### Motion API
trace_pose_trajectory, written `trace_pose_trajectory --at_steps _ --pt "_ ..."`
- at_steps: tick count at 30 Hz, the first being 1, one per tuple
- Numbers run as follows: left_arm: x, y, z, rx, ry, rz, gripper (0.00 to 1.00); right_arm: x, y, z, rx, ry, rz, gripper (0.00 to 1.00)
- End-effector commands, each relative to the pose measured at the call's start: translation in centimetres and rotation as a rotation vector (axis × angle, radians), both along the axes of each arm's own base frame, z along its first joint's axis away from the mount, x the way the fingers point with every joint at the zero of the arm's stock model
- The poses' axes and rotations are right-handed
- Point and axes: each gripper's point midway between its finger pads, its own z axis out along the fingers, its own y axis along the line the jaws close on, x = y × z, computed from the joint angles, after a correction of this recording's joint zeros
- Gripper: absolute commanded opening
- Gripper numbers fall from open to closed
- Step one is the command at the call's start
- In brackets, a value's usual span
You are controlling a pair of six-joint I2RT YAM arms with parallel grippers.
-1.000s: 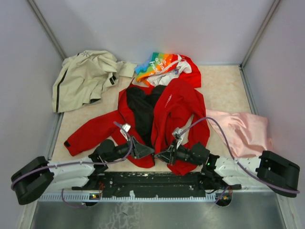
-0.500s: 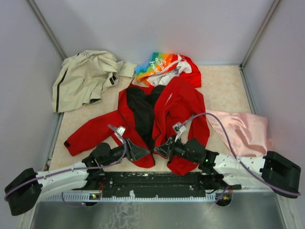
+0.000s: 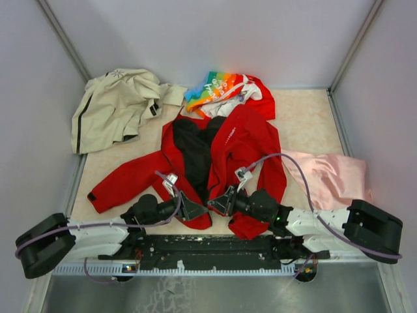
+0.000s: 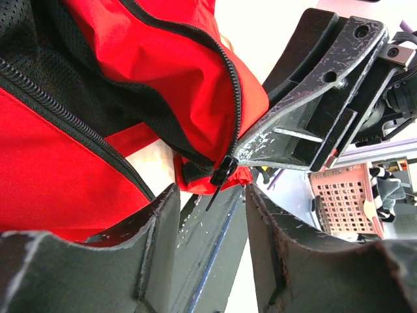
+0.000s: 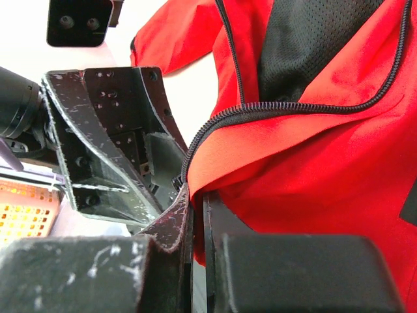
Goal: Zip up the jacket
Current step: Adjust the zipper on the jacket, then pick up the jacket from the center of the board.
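Observation:
The bright red jacket (image 3: 241,147) lies open on the table, black lining (image 3: 194,153) showing down its middle. My right gripper (image 3: 219,203) is shut on the bottom hem of the jacket's right front panel (image 5: 313,163), pinching the red cloth beside the zipper teeth (image 5: 215,124). My left gripper (image 3: 195,207) is open, just left of the right one. In the left wrist view the black zipper slider and pull (image 4: 223,173) hang at the panel's lower end, just beyond my open left fingers (image 4: 156,228), not touching them.
A beige jacket (image 3: 117,104) lies at the back left. A rainbow-and-white printed red garment (image 3: 225,91) lies behind the jacket. A pink cloth (image 3: 332,179) lies at the right. Grey walls enclose the table on three sides.
The left arm swung out to the left and came back, its gripper now close beside the right one. The right gripper shifted slightly toward the back with the hem in it.

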Motion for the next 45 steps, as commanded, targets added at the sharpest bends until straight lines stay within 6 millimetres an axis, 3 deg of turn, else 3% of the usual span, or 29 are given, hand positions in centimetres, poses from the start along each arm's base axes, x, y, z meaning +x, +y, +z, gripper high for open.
trace_pose_trajectory --at_steps 1,11,15,21,25,29,34,45 --pt "-0.3 -0.7 1.8 -0.069 -0.030 -0.029 0.47 0.7 1.3 4.5 0.142 -0.054 -0.013 0.00" --pt "-0.8 -1.1 1.5 -0.071 -0.015 -0.054 0.13 0.8 1.2 4.9 0.155 -0.065 -0.020 0.00" --pt "-1.5 -1.3 1.1 -0.063 0.002 -0.086 0.07 1.0 0.9 5.2 0.167 -0.073 -0.036 0.00" --pt "-3.2 -1.5 -0.5 -0.019 0.040 -0.131 0.05 1.7 0.2 5.7 0.147 -0.103 -0.082 0.00" --pt "-3.9 -1.8 -1.0 0.003 0.049 -0.151 0.10 2.0 -0.2 5.8 0.125 -0.119 -0.102 0.00" --pt "-3.5 -1.7 -1.4 0.052 0.058 -0.129 0.35 1.9 -0.4 5.0 0.095 -0.119 -0.098 0.00" --pt "-2.7 -0.6 -3.0 0.205 0.069 -0.078 0.51 1.8 -1.1 3.5 0.052 -0.108 -0.107 0.00" --pt "-3.4 1.9 -6.5 0.550 0.131 -0.028 0.58 2.3 -2.4 1.3 -0.016 -0.107 -0.157 0.00"
